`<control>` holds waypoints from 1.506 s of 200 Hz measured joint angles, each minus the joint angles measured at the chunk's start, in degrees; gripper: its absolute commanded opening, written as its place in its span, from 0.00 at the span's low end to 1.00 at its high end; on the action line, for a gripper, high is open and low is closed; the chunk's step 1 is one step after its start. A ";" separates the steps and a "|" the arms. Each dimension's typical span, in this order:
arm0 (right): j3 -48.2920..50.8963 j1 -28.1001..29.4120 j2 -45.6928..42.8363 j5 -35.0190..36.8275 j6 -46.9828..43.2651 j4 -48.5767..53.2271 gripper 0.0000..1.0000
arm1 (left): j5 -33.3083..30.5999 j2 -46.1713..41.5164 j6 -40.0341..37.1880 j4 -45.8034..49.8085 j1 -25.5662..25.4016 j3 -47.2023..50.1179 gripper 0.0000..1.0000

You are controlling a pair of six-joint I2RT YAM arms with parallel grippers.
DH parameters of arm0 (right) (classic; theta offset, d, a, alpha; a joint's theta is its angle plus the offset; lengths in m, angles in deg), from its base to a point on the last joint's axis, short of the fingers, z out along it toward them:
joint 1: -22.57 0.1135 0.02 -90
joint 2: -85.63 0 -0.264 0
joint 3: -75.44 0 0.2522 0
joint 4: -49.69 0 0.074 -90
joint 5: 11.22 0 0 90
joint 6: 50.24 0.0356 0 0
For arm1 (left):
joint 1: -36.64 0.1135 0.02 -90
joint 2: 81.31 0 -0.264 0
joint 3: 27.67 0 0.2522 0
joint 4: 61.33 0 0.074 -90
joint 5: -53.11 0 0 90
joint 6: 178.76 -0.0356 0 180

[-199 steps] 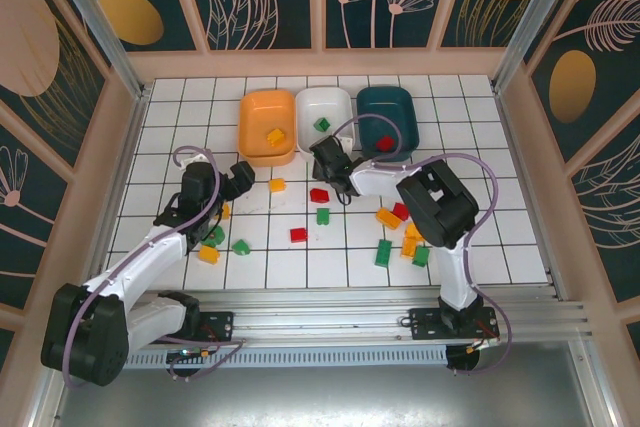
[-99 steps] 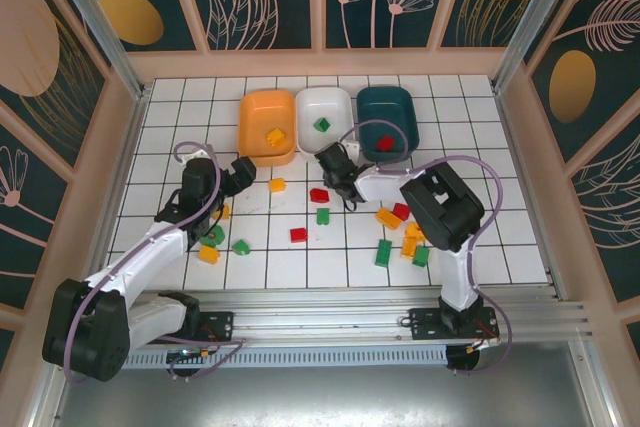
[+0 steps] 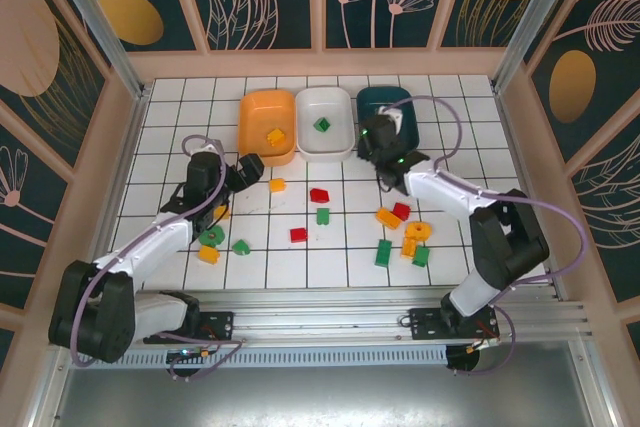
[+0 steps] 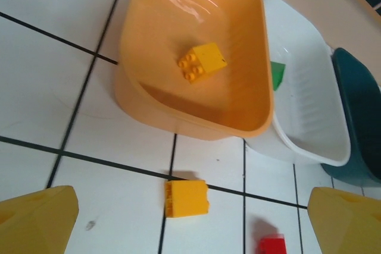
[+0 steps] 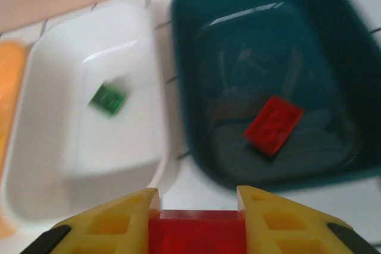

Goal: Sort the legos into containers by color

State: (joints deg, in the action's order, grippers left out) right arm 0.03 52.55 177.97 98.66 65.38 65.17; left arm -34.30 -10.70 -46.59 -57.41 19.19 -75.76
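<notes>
**Left gripper** (image 3: 247, 168): jaws at their widest and empty, well above the tiles in front of the orange tub (image 3: 268, 127), much where it was a second ago. A loose yellow brick (image 4: 186, 198) lies just ahead of it, untouched.

**Orange tub:** one sorted yellow brick (image 4: 201, 62) inside.

**White tub** (image 3: 325, 122): one green brick (image 3: 322, 124) inside.

**Right gripper** (image 3: 378, 137): within the last second it has swung from the tiles before the white tub to the near rim of the teal tub (image 3: 405, 105). Its jaws have narrowed onto a held red brick (image 5: 196, 233). The carry looks nearly done and a release over teal should follow. That is the right colour, as a sorted red brick (image 5: 274, 124) already lies there.

**Scattered bricks** (image 3: 400, 232): red, green and yellow-orange pieces remain on the tiles, so most of the sorting is outstanding.

**Obscured:**
- The held red brick is cut off by the lower edge of the right wrist view, which is blurred.
- In the overhead view the gripper covers the teal tub's near half.
- The cluster of bricks at right is too tight to count.
</notes>
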 measured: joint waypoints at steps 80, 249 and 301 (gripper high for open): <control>-21.22 -14.03 25.05 -10.58 -7.06 3.98 0.43 | 12.46 9.20 3.80 -5.25 -0.35 -0.07 0.99; 8.02 16.61 -1.03 -6.23 -3.50 4.04 0.67 | -4.00 -0.17 6.01 -1.46 -0.35 3.48 0.99; 9.14 20.57 0.63 -6.93 1.55 5.60 0.70 | -8.04 -2.21 8.81 -1.44 -0.35 6.91 0.98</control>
State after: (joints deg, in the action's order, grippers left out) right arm 9.16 73.11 178.60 91.73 66.93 70.77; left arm -42.35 -12.90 -37.78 -58.86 18.84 -68.85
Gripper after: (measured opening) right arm 0.694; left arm 0.985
